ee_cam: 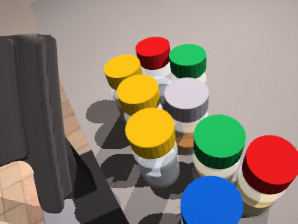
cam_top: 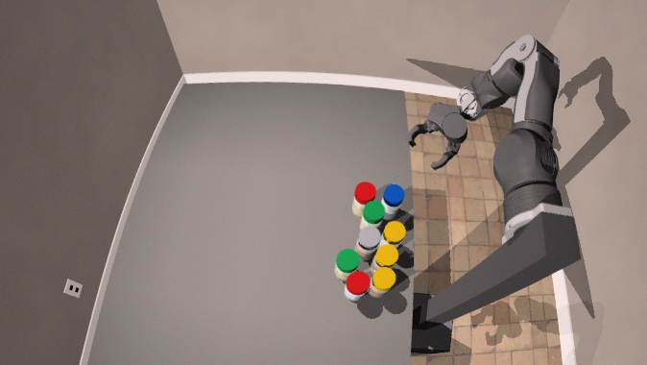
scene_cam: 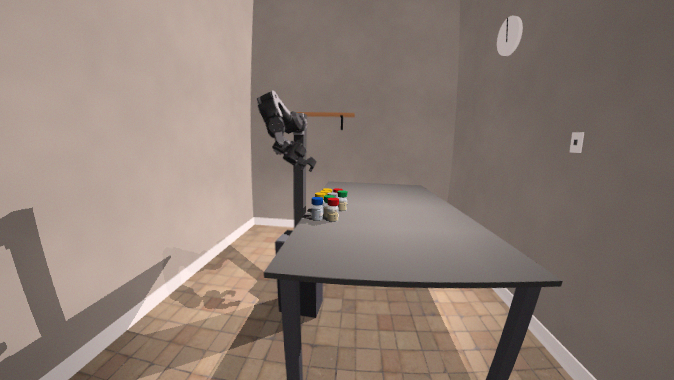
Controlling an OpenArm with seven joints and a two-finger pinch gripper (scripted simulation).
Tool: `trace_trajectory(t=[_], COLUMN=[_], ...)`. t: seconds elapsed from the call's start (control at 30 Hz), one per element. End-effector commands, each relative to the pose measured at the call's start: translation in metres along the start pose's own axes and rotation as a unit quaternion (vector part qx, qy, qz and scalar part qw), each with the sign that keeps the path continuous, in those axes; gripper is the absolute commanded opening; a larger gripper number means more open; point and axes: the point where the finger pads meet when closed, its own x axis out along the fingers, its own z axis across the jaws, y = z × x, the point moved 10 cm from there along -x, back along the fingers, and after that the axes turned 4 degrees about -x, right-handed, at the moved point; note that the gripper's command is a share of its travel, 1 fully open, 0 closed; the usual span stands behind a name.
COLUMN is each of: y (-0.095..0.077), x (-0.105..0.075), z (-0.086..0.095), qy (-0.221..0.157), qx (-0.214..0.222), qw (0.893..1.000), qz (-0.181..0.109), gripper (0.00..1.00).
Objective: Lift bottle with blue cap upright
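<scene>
While the arm (cam_top: pixel 525 158) bends up high beside the worktop (cam_top: pixel 250 216), its pincer (cam_top: pixel 426 151) hangs in the air over the tiled floor (cam_top: pixel 443 211), just past the worktop's edge. The pincer is partly open, with its two curved fingers (cam_top: pixel 414 135) spread apart, and there is nothing between them.

The bottle with the blue cap (cam_top: pixel 394 196) stands upright on the worktop, near the edge on the arm's side. It is at the end of the bunch that is closest to the pincer, but the pincer is well apart from it and higher up. From the side view, the blue cap bottle (scene_cam: pixel 316 208) is at the front corner of the bunch.

Nine bottles stand close together in that bunch, and all are upright. A red cap bottle (cam_top: pixel 364 195) stands just beside the blue one. A green cap bottle (cam_top: pixel 372 213) stands right behind those two. Then come a grey cap bottle (cam_top: pixel 369 239) and three yellow cap bottles (cam_top: pixel 386 256) in a row along the edge. At the far end stand another green cap bottle (cam_top: pixel 347 262) and another red cap bottle (cam_top: pixel 357 284).

In the wrist view, the blue cap (ee_cam: pixel 212 208) is low down, with a red cap (ee_cam: pixel 272 164) next to it.
</scene>
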Motion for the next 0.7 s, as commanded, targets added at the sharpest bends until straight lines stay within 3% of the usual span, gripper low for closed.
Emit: trace_trajectory(t=[0.0, 0.17, 0.2, 0.5, 0.67], y=[-0.009, -0.009, -0.001, -0.009, -0.009], x=[0.0, 0.0, 0.0, 0.0, 0.0], z=[-0.016, -0.016, -0.001, -0.016, -0.016], qy=[-0.077, -0.077, -0.007, -0.077, -0.077], qx=[-0.032, -0.032, -0.003, -0.032, -0.032], qw=[0.995, 0.995, 1.0, 0.995, 0.995], qz=[0.045, 0.045, 0.005, 0.045, 0.045], gripper=[0.45, 0.45, 0.45, 0.45, 0.45])
